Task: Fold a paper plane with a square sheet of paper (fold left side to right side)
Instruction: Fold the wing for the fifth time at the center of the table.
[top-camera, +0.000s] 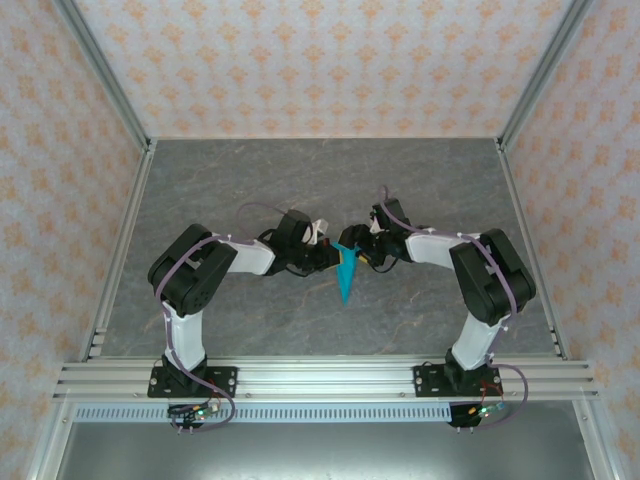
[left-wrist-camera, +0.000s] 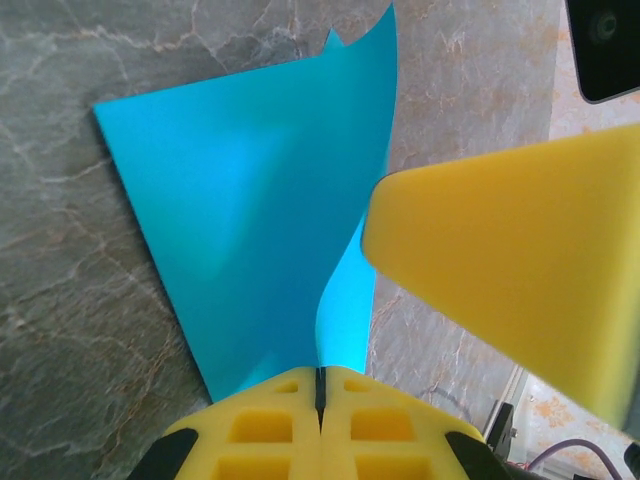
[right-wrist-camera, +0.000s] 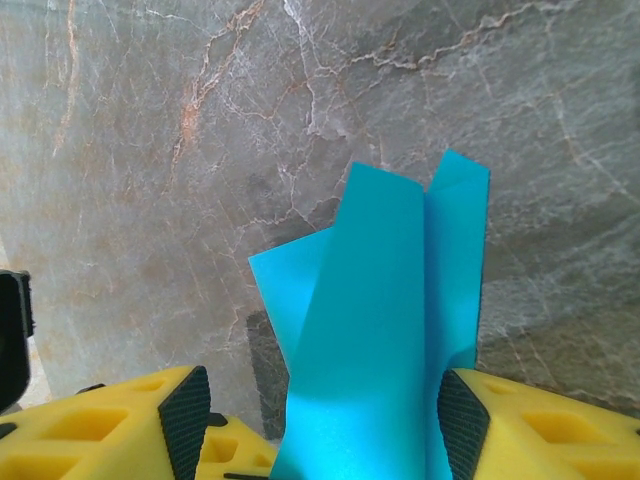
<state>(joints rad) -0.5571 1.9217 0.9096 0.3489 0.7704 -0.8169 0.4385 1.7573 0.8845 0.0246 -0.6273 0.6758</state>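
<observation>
Both arms are bent sharply at the elbow and reach inward toward each other, wrists almost meeting. The left arm (top-camera: 190, 275) ends in the left gripper (top-camera: 333, 258), its yellow fingers (left-wrist-camera: 260, 425) pressed flat together on an edge of the paper plane (left-wrist-camera: 250, 220). The right arm (top-camera: 490, 275) carries the right gripper (top-camera: 358, 250) with its fingers standing apart either side of the same paper. Whether a pad touches it is hard to say.

Grey marbled table (top-camera: 250, 180), patterned walls (top-camera: 330, 60)
</observation>
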